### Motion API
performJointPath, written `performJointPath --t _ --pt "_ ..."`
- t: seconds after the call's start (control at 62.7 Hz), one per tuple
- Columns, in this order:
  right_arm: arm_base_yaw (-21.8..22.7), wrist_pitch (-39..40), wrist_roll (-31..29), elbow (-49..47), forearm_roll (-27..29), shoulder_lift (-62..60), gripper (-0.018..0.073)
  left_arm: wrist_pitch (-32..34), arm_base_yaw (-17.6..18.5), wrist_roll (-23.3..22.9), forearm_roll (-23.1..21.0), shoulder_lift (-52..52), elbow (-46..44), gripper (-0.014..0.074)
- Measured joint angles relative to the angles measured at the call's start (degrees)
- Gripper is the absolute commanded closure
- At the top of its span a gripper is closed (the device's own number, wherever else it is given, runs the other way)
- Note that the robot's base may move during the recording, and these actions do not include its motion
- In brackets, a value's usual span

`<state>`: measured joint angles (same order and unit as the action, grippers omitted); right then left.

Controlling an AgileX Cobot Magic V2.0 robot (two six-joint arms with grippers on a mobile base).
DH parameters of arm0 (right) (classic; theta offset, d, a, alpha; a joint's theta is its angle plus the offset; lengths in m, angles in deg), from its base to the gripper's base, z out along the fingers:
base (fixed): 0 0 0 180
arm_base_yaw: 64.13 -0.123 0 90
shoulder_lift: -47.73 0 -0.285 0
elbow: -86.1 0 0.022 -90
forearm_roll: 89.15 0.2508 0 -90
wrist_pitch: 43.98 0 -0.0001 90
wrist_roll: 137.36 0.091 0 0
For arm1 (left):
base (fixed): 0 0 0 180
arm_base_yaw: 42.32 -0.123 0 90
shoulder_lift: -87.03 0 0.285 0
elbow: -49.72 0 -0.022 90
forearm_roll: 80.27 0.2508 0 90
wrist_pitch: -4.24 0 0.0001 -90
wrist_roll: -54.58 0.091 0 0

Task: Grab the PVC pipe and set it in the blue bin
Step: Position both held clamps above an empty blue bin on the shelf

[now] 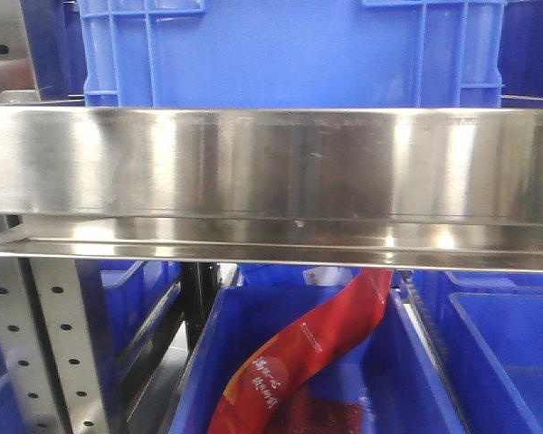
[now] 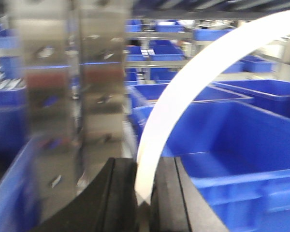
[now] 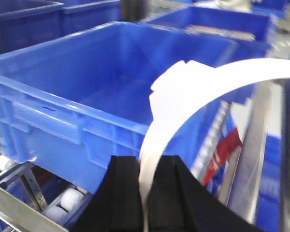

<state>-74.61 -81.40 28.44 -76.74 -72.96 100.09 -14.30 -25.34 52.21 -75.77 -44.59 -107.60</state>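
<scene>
The left claw (image 2: 145,166) is clenched on a PVC pipe (image 2: 181,87), a white curved band. The right claw (image 3: 146,164) grips a PVC pipe (image 3: 193,92) too, its tab above the blue bin (image 3: 48,111). The red bag (image 1: 299,362) bears white Chinese print, too small to read.

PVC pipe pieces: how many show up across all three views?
2: one pipe clamped in the left gripper, another pipe in the right gripper. None shows in the front view; others may be hidden.

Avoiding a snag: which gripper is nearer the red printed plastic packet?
Right, probably. The red printed plastic packet lies just beyond the right gripper; the left gripper sees none of it.
</scene>
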Motion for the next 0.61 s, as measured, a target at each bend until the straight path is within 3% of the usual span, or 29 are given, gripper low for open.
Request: performJointPath --t 0.16,0.271,0.431,0.606 --pt "0.0 5.89 -1.66 0.0 3.8 3.07 0.0721 -0.84 6.74 0.78 -0.71 8.72 -7.28 0.0707" --pt "-0.99 8.37 -2.53 -0.24 4.82 5.52 0.0721 -0.84 9.56 0.78 -1.51 16.15 -12.87 0.0707" --pt "-4.33 8.9 -4.1 -2.94 5.2 9.9 0.0721 -3.45 11.63 0.78 -3.01 26.85 -21.71 0.0707" --pt "-6.42 8.13 -4.43 -9.27 5.41 16.76 0.0721 -11.85 12.01 0.78 -4.5 36.74 -33.32 0.0707"
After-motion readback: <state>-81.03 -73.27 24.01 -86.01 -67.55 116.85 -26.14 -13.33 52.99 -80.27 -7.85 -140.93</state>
